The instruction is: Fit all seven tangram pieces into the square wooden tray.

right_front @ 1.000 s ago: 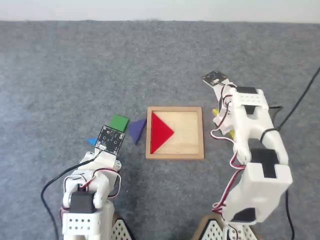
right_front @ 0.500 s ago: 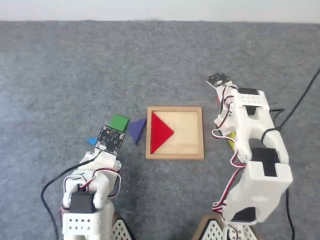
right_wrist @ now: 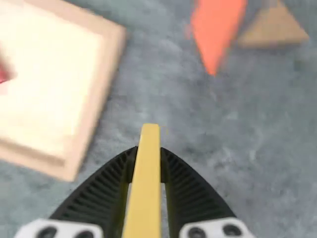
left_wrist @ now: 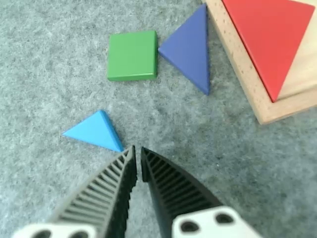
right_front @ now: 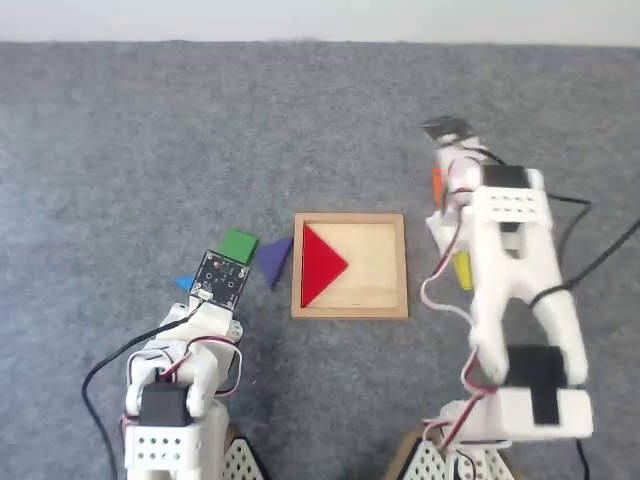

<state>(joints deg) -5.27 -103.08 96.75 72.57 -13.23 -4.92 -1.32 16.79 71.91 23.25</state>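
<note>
The right fingers (right_wrist: 184, 187) pinch the yellow piece (right_wrist: 147, 191); the tray (right_front: 350, 218) sits just beside, toward the other arm; the left fingers (left_wrist: 113, 191) are pressed together

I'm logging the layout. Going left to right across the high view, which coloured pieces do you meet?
light blue triangle → green square → dark blue triangle → red triangle, lying in the tray → orange piece → yellow piece
</note>
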